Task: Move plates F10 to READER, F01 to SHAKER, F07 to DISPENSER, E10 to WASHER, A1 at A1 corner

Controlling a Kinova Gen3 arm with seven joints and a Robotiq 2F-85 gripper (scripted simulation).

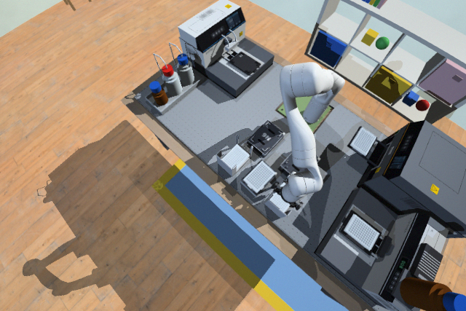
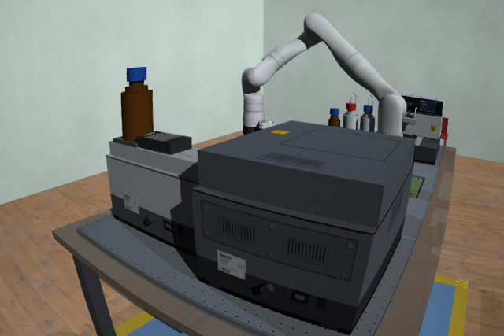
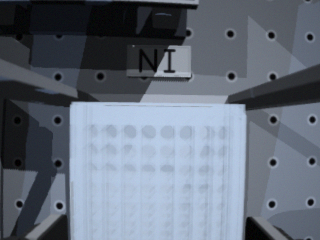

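Tool [image 3: 157,231] is fully released above the IN label [image 3: 158,61] plate [image 3: 157,170]; lower straight, centred on its long sides, before you clench.

Deck layout, arm over the near-edge racks

From the top cam I've got the arm [image 1: 301,130] mid-deck, wrist above a rack w/ a plate [image 1: 279,202] in it; in wrist cam that plate [image 3: 157,170] sits just below the IN label [image 3: 158,61]. Two more plates [image 1: 258,176] lie left of it along the edge, bottles [image 1: 171,81] far left, shelf unit [image 1: 398,14] behind the table.
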